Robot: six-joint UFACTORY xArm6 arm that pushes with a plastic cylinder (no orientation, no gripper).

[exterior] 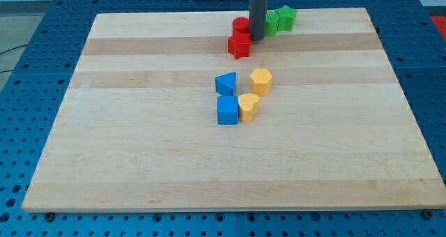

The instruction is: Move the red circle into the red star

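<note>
**Red circle and red star together at the counter's top edge**

The wooden counter (139,160) fills most of the view, a pale board of lengthwise planks lying on a blue perforated surface (28,70) that shows on all sides.

The dark rod (258,7) comes down from the view's top, just right of centre. There is no hand on this arm, so nothing spreads, presses together or pinches; the rod simply ends in my tip (256,38). My tip stands at the right side of the red circle (240,25), touching or very nearly touching it, with the green blocks close on its other side.

The red star (239,46) lies just below the red circle, toward the view's bottom, and the two appear to touch. Both sit near the counter's top edge, slightly right of the middle.

Right of the rod are two green blocks: a green star (285,17) and another green block (270,24), partly hidden behind the rod, its shape unclear.

Well below, near the counter's centre, four blocks cluster: a blue block of angular shape (226,83), a blue cube (227,110) under it, a yellow hexagon (260,80) to the right, and a yellow block (248,106) beside the cube.
</note>
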